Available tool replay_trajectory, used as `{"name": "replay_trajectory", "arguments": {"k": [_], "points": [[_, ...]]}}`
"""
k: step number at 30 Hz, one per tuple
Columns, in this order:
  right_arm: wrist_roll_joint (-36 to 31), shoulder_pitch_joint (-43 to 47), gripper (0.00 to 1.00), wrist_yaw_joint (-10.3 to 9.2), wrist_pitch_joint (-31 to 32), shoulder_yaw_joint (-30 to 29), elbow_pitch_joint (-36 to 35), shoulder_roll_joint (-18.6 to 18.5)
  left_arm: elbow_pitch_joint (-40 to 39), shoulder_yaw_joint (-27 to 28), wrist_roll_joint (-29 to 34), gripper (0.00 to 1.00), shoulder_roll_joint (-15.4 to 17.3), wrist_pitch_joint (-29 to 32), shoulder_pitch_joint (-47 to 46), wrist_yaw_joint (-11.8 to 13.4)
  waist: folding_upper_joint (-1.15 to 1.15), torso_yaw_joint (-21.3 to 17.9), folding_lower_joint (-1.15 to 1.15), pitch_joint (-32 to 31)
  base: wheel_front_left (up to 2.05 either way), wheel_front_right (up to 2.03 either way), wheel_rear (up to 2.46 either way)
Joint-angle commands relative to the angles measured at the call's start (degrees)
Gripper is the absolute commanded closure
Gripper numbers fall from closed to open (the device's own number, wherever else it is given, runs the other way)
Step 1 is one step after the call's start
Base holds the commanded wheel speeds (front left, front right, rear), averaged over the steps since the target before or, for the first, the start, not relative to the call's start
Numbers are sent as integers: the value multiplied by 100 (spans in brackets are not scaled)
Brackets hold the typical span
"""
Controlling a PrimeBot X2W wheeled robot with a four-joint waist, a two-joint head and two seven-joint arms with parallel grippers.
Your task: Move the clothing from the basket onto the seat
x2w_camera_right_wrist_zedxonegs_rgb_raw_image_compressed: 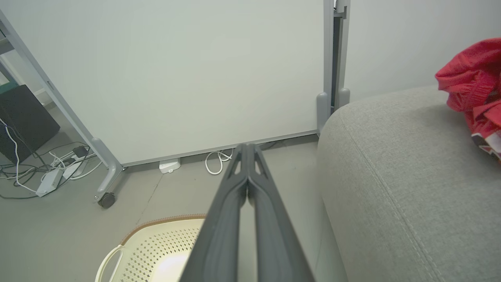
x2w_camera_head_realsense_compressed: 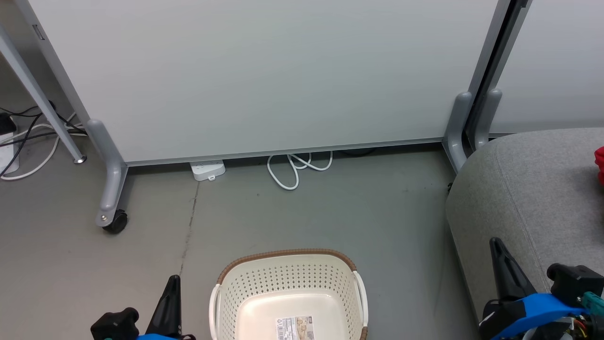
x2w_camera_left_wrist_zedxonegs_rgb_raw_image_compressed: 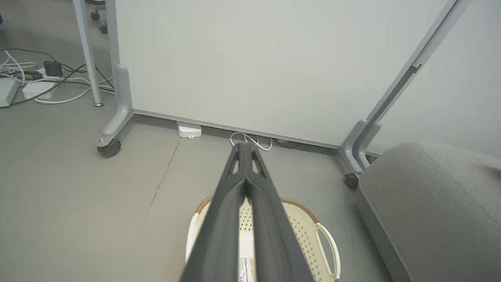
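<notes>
The cream-white basket (x2w_camera_head_realsense_compressed: 288, 255) stands on the floor at the bottom centre of the head view, with nothing inside but a label on its bottom. The grey seat (x2w_camera_head_realsense_compressed: 533, 189) rises to its right. Red clothing (x2w_camera_right_wrist_zedxonegs_rgb_raw_image_compressed: 473, 82) with white trim lies bunched on the seat; in the head view the clothing (x2w_camera_head_realsense_compressed: 599, 163) is a sliver at the right edge. My left gripper (x2w_camera_head_realsense_compressed: 174, 281) is shut and hangs left of the basket. My right gripper (x2w_camera_head_realsense_compressed: 495, 243) is shut too, in front of the seat's near side. Each wrist view shows its fingers pressed together: left gripper (x2w_camera_left_wrist_zedxonegs_rgb_raw_image_compressed: 245, 145), right gripper (x2w_camera_right_wrist_zedxonegs_rgb_raw_image_compressed: 247, 147).
A white partition panel (x2w_camera_head_realsense_compressed: 264, 75) on grey castor legs (x2w_camera_head_realsense_compressed: 111, 189) closes off the back. A white power strip (x2w_camera_head_realsense_compressed: 207, 170) and a coiled white cable (x2w_camera_head_realsense_compressed: 295, 170) lie at its foot. More cables (x2w_camera_head_realsense_compressed: 28, 137) lie at the far left. Grey floor (x2w_camera_head_realsense_compressed: 377, 212) separates basket and panel.
</notes>
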Motion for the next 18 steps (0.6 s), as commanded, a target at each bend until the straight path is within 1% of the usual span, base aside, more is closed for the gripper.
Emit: {"name": "replay_trajectory", "arguments": {"k": [1, 18], "points": [[309, -85, 100, 0, 46, -23, -63, -20, -119, 68, -265, 100, 13, 65, -123, 0, 0, -8, 0, 1, 0, 0, 0], [2031, -193, 100, 0, 233, -8, 12, -31, -285, 345, -1754, 100, -51, 504, -287, -2, 0, -70, 0, 8, 0, 0, 0]]}}
